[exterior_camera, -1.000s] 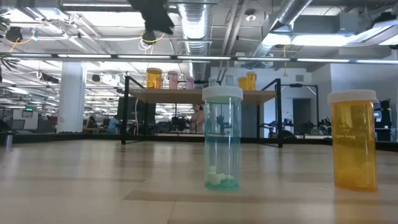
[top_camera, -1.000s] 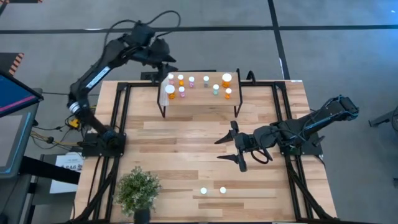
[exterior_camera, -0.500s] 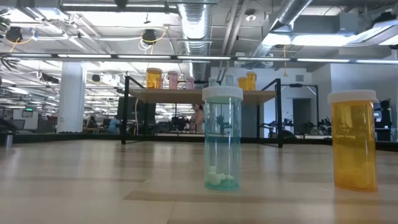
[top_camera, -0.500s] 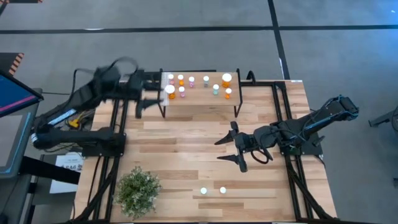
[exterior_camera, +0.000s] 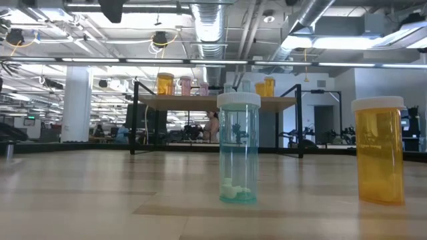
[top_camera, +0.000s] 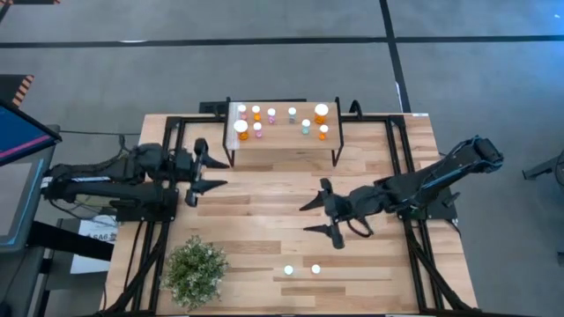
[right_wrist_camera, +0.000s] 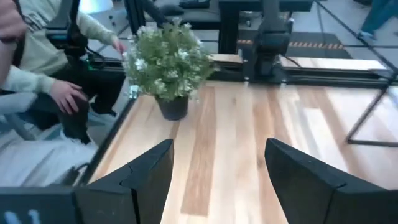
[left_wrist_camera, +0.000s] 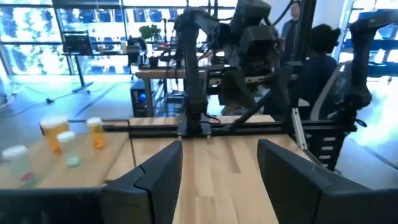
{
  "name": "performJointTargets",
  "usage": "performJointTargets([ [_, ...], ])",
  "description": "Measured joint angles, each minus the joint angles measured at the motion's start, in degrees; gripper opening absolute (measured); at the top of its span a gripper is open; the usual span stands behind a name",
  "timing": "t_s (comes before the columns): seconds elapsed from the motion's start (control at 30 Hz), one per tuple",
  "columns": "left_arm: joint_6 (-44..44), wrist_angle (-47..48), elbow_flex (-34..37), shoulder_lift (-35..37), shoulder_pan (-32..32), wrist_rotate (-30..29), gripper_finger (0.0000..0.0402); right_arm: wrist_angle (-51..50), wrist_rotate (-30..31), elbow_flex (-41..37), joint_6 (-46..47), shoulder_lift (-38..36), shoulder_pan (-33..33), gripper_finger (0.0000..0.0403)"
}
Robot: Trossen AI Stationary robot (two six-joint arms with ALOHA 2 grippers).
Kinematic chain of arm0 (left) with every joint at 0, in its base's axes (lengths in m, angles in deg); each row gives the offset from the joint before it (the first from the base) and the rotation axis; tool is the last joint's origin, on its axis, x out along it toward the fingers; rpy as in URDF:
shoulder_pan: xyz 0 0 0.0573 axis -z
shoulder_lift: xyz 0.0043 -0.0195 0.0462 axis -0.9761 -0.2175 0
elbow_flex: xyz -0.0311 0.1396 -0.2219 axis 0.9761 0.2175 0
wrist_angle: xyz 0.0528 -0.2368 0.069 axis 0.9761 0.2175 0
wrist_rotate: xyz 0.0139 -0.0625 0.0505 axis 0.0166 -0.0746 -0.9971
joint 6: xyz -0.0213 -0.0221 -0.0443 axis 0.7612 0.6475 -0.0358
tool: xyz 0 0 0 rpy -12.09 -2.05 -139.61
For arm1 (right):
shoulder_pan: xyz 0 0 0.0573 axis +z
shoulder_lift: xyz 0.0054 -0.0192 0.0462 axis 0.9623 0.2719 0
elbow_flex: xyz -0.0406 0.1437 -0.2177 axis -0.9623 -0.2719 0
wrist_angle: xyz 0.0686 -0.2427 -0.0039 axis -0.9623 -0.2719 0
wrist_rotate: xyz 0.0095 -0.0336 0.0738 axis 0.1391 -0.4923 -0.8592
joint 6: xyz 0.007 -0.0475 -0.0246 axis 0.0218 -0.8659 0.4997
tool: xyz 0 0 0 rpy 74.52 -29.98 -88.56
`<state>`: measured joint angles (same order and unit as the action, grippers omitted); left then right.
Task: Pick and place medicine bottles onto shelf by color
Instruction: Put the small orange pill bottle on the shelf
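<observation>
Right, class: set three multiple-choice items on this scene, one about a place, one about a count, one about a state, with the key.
1. Where is the potted plant?
A. on the shelf
B. on the table's near left corner
C. in a hand

2. How many bottles stand on the table off the shelf?
A. two
B. five
C. none

3. How is the right hand?
A. shut on a bottle
B. open, empty
C. shut, empty

Key: B, the high view shows it beside the left arm's base. A, the teal bottle and the orange bottle. B, its fingers are spread over bare wood.
</observation>
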<state>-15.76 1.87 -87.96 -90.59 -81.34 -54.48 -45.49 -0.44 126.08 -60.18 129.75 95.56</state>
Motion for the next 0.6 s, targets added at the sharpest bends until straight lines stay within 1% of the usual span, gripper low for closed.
performJointTargets([
  [0.1,0.7,-3.1,2.8,-1.0,3.3,-2.9,0.0196,1.2,0.0,0.1,0.2,3.7,0.5,0.0276],
  [0.2,1.5,-5.3,5.4,-1.9,6.8,-4.0,0.0196,3.6,0.0,0.1,1.5,6.8,1.3,0.0276],
  [0.23,1.6,-7.5,6.0,-2.5,7.9,-4.3,0.0196,3.6,0.0,0.1,1.8,7.5,1.8,0.0276],
  [0.33,2.0,-10.5,7.8,-3.8,11.3,-6.7,0.0196,5.8,0.0,0.1,3.2,9.7,3.1,0.0276],
  [0.5,1.8,-11.5,7.9,-6.5,15.8,-11.7,0.0196,10.0,0.0,0.1,3.6,12.6,5.2,0.0276],
  [0.6,1.8,-12.9,7.9,-8.1,17.3,-12.7,0.0196,13.1,0.0,0.1,2.7,14.4,5.3,0.0276],
])
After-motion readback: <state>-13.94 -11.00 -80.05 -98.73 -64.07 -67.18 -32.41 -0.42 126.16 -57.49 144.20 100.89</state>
